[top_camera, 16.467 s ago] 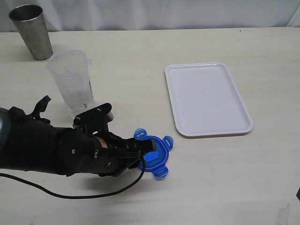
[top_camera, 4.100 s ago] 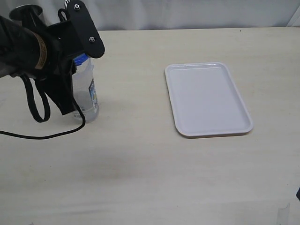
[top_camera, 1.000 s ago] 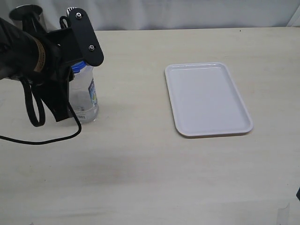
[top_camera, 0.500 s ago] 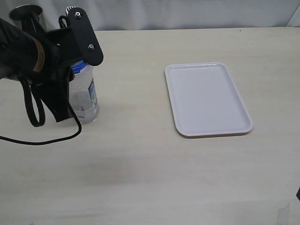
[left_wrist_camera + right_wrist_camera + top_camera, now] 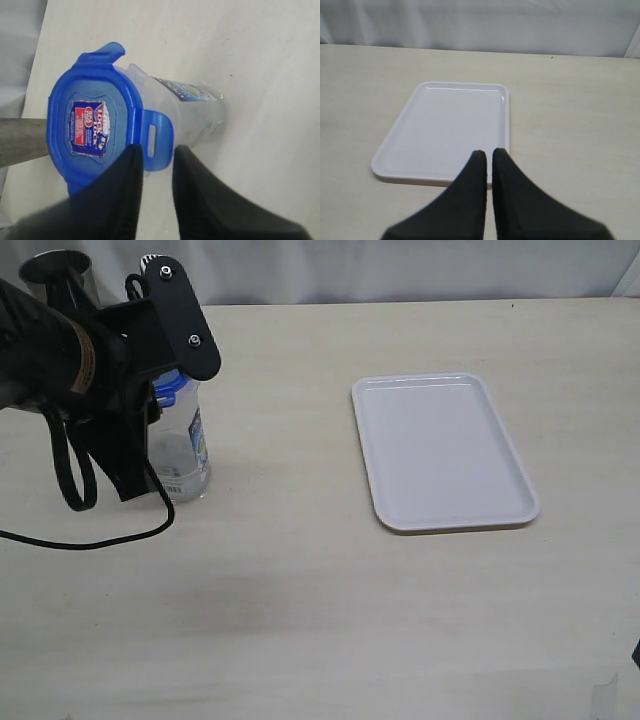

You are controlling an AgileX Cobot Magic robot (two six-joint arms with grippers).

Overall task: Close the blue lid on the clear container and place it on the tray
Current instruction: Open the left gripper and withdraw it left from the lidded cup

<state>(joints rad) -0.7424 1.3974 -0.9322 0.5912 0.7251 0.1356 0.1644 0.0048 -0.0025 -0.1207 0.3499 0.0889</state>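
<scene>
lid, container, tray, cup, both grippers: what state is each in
lid: on the container, flaps sticking out
container: upright, off the tray
tray: flat, nothing on it
cup: upright, mostly hidden
left gripper: slightly open by a lid flap, holding nothing
right gripper: shut, empty

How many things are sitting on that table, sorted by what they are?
blue lid: 1
clear container: 1
white tray: 1
metal cup: 1
Total: 4

The left arm (image 5: 60,360) hides most of the blue lid (image 5: 169,385).
</scene>
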